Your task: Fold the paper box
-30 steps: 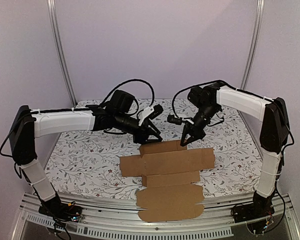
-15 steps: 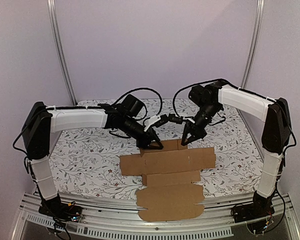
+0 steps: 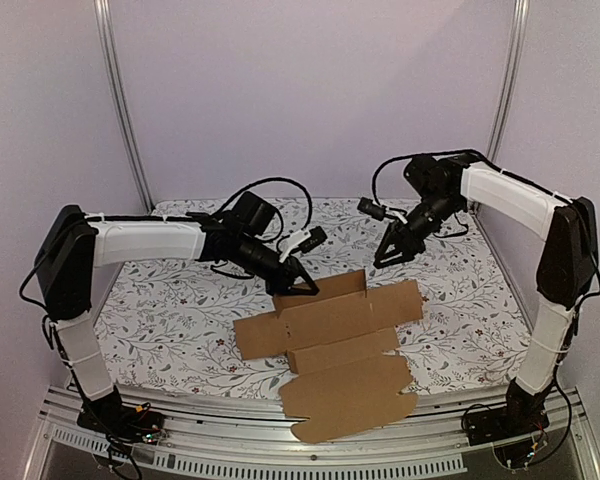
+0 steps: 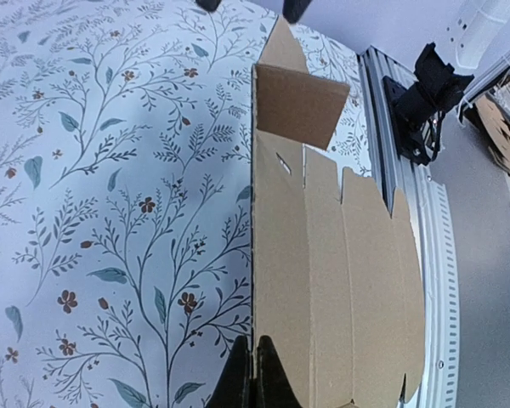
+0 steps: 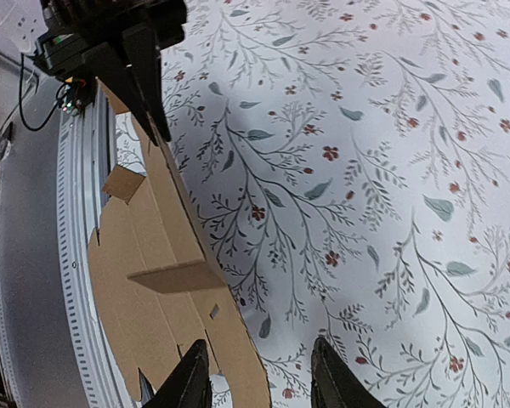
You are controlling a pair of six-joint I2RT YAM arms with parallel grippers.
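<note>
The paper box [image 3: 330,340] is held up by its far edge as an unfolded brown die-cut sheet, its near flaps overhanging the table's front edge. A small flap at its far edge stands up. My left gripper [image 3: 302,287] is shut on the sheet's far edge near the left end. In the left wrist view the fingertips [image 4: 253,344] pinch the thin edge of the paper box [image 4: 340,272]. My right gripper [image 3: 388,257] hangs open above the tablecloth, behind the sheet's right end and apart from it. The right wrist view shows the gripper [image 5: 259,342] empty, the paper box [image 5: 153,280] down to its left.
A floral tablecloth [image 3: 170,300] covers the table. A slotted metal rail [image 3: 220,445] runs along the near edge under the overhanging flaps. Two upright posts [image 3: 125,110] stand at the back corners, with plain walls behind.
My left gripper has closed on the sheet's far edge. The right gripper has opened, let go and drawn back up to the right. The sheet has turned slightly, right end farther back.
</note>
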